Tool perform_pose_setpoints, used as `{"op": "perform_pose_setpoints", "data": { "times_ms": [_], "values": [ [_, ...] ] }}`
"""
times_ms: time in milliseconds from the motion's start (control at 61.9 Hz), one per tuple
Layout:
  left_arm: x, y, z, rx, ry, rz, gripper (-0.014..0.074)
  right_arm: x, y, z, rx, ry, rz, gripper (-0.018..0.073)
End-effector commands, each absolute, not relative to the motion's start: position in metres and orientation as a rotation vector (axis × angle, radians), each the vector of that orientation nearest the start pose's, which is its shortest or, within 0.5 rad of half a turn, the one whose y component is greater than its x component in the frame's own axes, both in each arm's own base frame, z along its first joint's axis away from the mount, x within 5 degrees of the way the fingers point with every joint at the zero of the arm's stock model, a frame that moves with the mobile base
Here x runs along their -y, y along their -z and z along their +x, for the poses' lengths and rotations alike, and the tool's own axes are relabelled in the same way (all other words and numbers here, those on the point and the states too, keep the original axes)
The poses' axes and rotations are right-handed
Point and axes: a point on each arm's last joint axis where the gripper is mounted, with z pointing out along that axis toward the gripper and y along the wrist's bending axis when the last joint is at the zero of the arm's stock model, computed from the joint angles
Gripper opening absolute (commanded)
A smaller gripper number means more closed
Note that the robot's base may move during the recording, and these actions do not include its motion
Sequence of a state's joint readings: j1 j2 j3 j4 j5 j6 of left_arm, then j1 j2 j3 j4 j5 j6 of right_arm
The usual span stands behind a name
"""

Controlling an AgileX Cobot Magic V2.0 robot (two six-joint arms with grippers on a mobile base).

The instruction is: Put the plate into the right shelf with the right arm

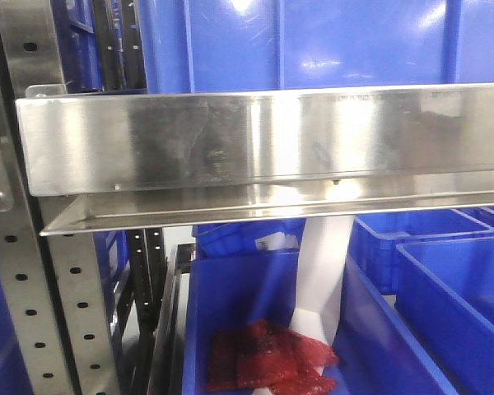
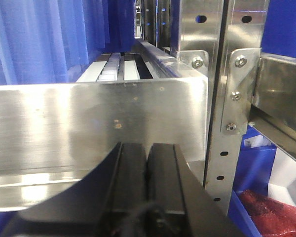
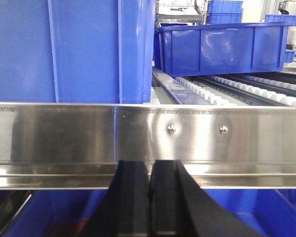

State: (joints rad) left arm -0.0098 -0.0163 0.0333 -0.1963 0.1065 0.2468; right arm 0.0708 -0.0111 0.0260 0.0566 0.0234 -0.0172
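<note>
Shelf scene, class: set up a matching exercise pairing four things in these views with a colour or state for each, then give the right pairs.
Things:
1. left end effector
2. front lip of the right shelf
3. crumpled packets in the lower bin
4. upright beside the shelf

Descriptions:
A. red
B. shiny steel, unperforated
C. black, fingers pressed together
D. grey metal with round holes

Pairs: 1-C, 2-B, 3-A, 4-D

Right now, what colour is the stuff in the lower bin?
Red, inside a blue bin; front view shows it best.
</note>
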Motion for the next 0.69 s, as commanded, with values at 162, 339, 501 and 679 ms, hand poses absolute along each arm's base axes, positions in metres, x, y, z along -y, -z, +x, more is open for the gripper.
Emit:
{"op": "perform_pose_setpoints", "data": {
  "times_ms": [162, 339, 501, 679],
  "values": [
    [0.0011, -0.1981, 0.0560, -1.525, -0.022, 0.047, -0.0047, -0.0032, -0.2120, 0.0546, -1.427, -0.077, -0.021, 0.0048],
    [0.0011, -0.1981, 0.0560, -1.525, -0.022, 0.047, -0.0047, -0.0032, -0.2120, 0.0546, -1.427, -0.077, -0.021, 0.0048],
    [0.0011, -0.1981, 0.0560, -1.525, -0.022, 0.047, -0.0047, -0.0032, -0.2120, 0.0546, -1.427, -0.077, -0.021, 0.0048],
    [0.0011, -0.1981, 0.0560, -1.525, -0.022, 0.047, -0.0047, -0.0032, -0.2120, 0.0546, -1.427, -0.077, -0.021, 0.0048]
  ]
}}
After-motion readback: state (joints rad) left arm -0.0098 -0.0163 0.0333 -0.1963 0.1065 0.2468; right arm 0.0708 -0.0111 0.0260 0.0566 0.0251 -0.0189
